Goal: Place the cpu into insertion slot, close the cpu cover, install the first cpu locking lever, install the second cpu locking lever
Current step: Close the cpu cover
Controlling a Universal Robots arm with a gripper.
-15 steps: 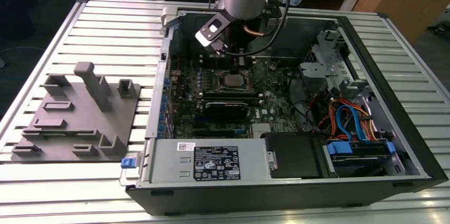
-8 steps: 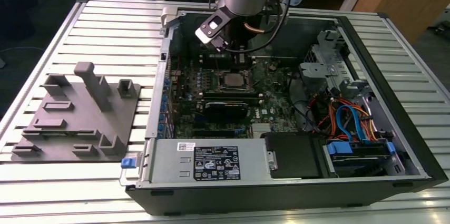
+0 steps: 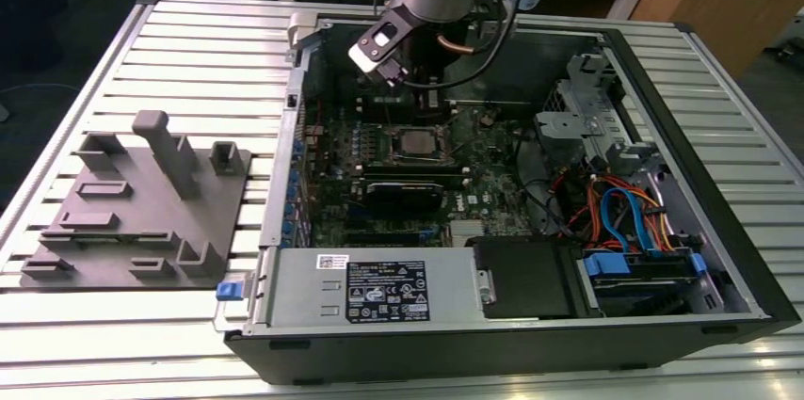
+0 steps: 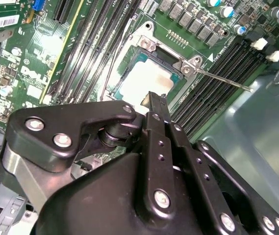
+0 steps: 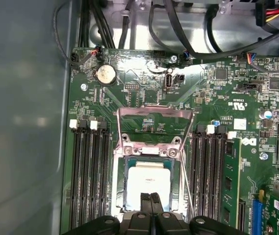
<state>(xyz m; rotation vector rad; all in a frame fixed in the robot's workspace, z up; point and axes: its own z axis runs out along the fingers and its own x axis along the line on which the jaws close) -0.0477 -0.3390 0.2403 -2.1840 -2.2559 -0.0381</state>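
Note:
The cpu (image 5: 149, 178) lies flat in the insertion slot (image 5: 119, 181) on the green board, its silvery top bare. The cpu cover (image 5: 151, 147) stands swung open beyond the socket, and the board shows through its window. A thin locking lever (image 5: 187, 191) runs along one side of the socket and sticks out free as a rod (image 4: 222, 80). My gripper (image 5: 151, 197) is shut with nothing between its black fingers, and its tips hover at the cpu's edge (image 4: 154, 98). In the exterior view the gripper (image 3: 421, 89) hangs over the far part of the board, just beyond the cpu (image 3: 412, 143).
Long black memory slots (image 5: 88, 176) flank the socket on both sides. An upright circuit card (image 3: 405, 195) sits in front of it. The case also holds a power supply (image 3: 364, 292) and a drive cage with blue cables (image 3: 628, 221). A grey fixture plate (image 3: 138, 212) lies at the exterior view's left.

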